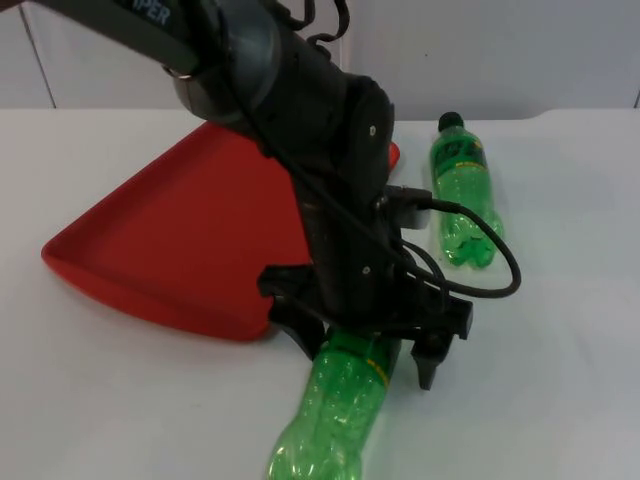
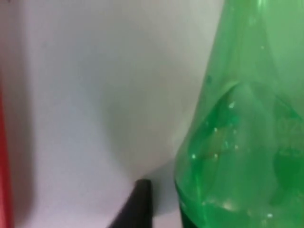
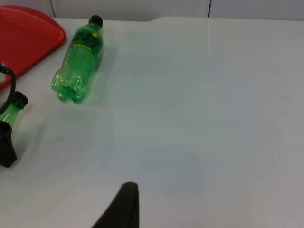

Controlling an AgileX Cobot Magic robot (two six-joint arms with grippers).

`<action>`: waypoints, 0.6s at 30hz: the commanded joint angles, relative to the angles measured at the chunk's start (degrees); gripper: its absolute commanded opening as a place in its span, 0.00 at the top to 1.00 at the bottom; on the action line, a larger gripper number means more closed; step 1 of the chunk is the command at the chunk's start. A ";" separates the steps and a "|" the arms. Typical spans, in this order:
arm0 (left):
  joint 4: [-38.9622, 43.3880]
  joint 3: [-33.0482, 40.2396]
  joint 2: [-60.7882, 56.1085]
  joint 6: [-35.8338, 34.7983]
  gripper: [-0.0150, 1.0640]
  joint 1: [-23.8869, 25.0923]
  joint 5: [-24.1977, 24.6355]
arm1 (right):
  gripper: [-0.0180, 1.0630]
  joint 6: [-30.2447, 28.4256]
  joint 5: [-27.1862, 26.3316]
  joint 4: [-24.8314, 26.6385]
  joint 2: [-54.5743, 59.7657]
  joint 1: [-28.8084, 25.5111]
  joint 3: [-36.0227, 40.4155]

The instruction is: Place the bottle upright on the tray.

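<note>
A green plastic bottle [image 1: 335, 420] lies on its side on the white table near the front edge, its neck pointing toward the red tray [image 1: 180, 230]. My left gripper [image 1: 365, 355] is lowered over the bottle's shoulder and stands open, one finger on each side of it. In the left wrist view the bottle [image 2: 247, 142] is close, with a gap between it and a fingertip [image 2: 137, 204]. The right wrist view catches that bottle's cap [image 3: 19, 100]. My right gripper [image 3: 121, 209] waits above bare table off to the right.
A second green bottle [image 1: 465, 195] with a black cap lies on its side to the right of the tray, also seen in the right wrist view [image 3: 78, 61]. The tray's rim [image 3: 28, 38] lies just left of it. A grey partition wall closes the table's far edge.
</note>
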 commanded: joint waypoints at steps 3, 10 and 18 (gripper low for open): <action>-1.89 -0.16 0.66 -1.09 0.45 -0.24 -0.05 | 0.01 -0.22 0.00 -0.07 -0.24 -0.30 0.29; -2.51 -0.16 0.66 -0.99 0.99 -0.24 -0.25 | 0.01 -0.22 0.00 -0.07 -0.24 -0.30 0.29; -3.88 -0.16 -0.35 1.37 0.99 -0.24 0.10 | 0.01 -0.22 0.00 -0.07 -0.24 -0.30 0.29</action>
